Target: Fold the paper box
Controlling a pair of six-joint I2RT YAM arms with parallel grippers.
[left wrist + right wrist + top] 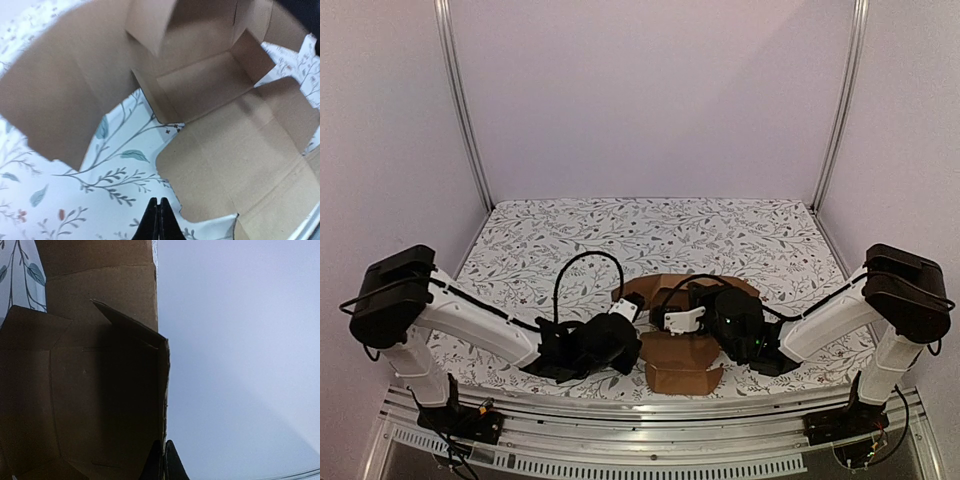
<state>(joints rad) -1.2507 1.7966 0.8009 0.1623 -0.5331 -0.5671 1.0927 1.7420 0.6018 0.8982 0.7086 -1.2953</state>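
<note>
- Left gripper (158,201): its fingers are pressed together with nothing between them. In the left wrist view it sits at bottom centre, over the flowered table cover (75,185) and just beside the near edge of the cardboard.
- Right gripper (164,444): it is likewise closed, but not empty. At the bottom centre of its own view its tips pinch the thin edge of a raised brown wall.
- Paper box (682,372): it lies at lower centre of the top view, between the two wrists. It is partly formed, with some panels standing and others flat on the cover.
- Risk, sliding: a push from closed fingers would likely shove the light sheet across the cover instead of bending it at a crease.
- Risk, slipping: narrow tips could ride off the wall's edge, and the panel would then probably spring back down.
- Risk, collision: both wrists crowd the same spot at frame centre, so one careless reach might knock the other.
- Count: two arms, two grippers, one paper box, one table cover.
</note>
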